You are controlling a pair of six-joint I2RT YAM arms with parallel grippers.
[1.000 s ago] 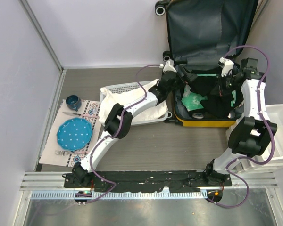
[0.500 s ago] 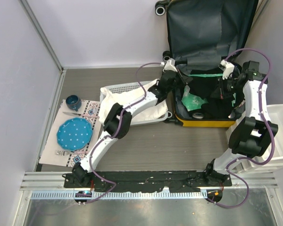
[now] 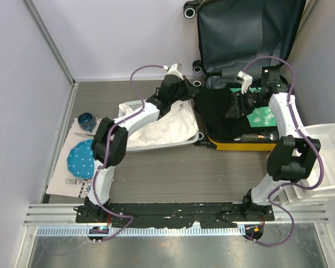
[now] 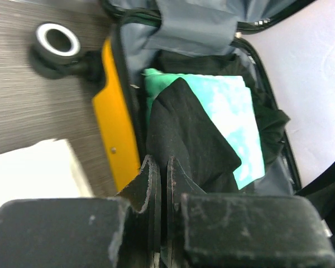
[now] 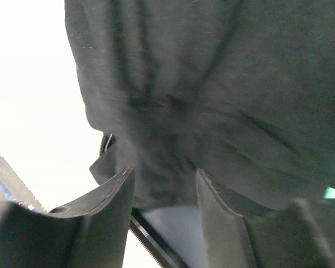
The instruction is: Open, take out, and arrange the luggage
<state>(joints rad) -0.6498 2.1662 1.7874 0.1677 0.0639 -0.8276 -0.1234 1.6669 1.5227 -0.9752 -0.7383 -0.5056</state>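
Left pincer (image 4: 161,167) has its two fingers pressed together on a corner of a black garment (image 3: 215,114), which rises away from the tips and spreads across to the right pincer (image 5: 164,178). That one's fingers are opening, with a thick bunch of the same dark fabric filling the gap, so it is letting go of the bunch, and the cloth hangs spread between the two arms. Straight ahead of the left pincer lies the luggage (image 3: 240,146), open on the counter (image 3: 184,173). Its yellow shell is just beyond and below the tips, and its grey-lined lid (image 3: 245,39) stands upright at the back, past both pincers. Under the spread garment, inside the shell, a green-and-white packet (image 4: 229,117) lies flat. In the left wrist view the garment covers the packet's near-left corner, and from above it hides most of what the shell holds. More dark fabric is crumpled at the packet's far side. One black wheel (image 4: 57,40) juts from the shell's corner, at the back near the lid. Beneath and behind the left arm sits a white mesh basket (image 3: 135,106) with a white cloth (image 3: 167,125) heaped in it, just beside the luggage's left side. Well back from that pincer, toward its base, are a blue plate (image 3: 81,159) and a blue cup (image 3: 86,120). White bins (image 3: 329,145) stand to the outer side of the right pincer, near the luggage's right side
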